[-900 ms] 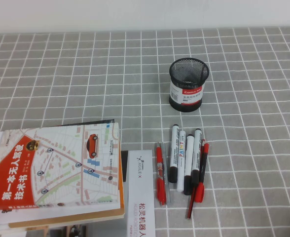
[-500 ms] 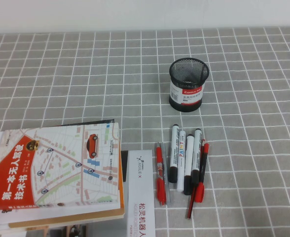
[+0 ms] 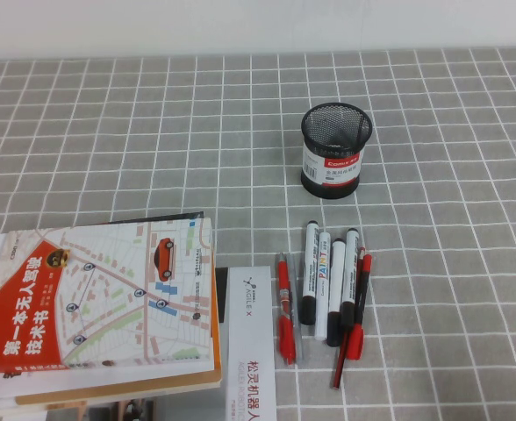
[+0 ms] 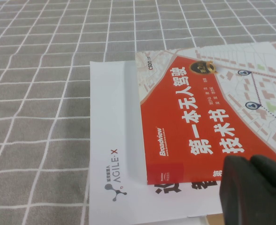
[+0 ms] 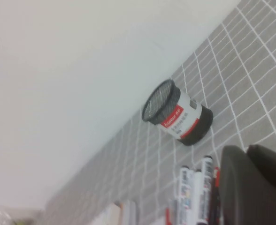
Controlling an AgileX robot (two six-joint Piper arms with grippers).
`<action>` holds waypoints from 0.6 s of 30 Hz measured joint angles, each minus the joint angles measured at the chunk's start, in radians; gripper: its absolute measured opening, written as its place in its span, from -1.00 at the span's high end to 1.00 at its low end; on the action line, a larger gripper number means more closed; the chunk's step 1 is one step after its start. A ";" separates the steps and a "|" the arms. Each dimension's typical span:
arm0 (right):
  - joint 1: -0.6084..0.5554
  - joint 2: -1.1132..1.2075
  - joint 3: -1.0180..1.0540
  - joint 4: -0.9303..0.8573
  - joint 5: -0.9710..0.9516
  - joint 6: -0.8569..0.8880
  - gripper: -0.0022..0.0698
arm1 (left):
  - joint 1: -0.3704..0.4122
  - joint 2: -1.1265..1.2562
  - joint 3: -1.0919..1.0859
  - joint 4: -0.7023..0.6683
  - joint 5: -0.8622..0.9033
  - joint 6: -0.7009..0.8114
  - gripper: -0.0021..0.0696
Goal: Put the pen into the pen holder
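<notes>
Nearest, the left gripper [image 4: 253, 190] is held over the book [image 4: 213, 112]; the right gripper [image 5: 255, 185] is held near the markers. Both grippers' jaws are shut, empty. The pen [image 3: 309, 273] lies untouched among its neighbours on the table [image 3: 109, 140]. Beyond, the pen holder [image 3: 332, 151] stands upright, ready for loading.

The pen holder [image 5: 178, 115] stands upright on the grey checked cloth [image 5: 250, 75] – close to the white wall [image 5: 81, 70]. Nearer lie marker caps [image 5: 199, 180], with the right gripper [image 5: 257, 187] – a dark blurred bulk – above them.
</notes>
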 joint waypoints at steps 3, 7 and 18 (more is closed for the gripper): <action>0.000 0.000 0.000 0.000 0.024 -0.056 0.97 | 0.000 0.000 0.000 0.000 0.000 0.000 0.95; 0.000 0.000 -0.009 -0.034 0.044 -0.074 0.97 | 0.000 0.000 0.000 0.000 0.000 0.000 0.95; 0.000 0.285 -0.372 -0.507 0.293 -0.075 0.97 | 0.000 0.000 0.000 0.000 0.000 0.000 0.95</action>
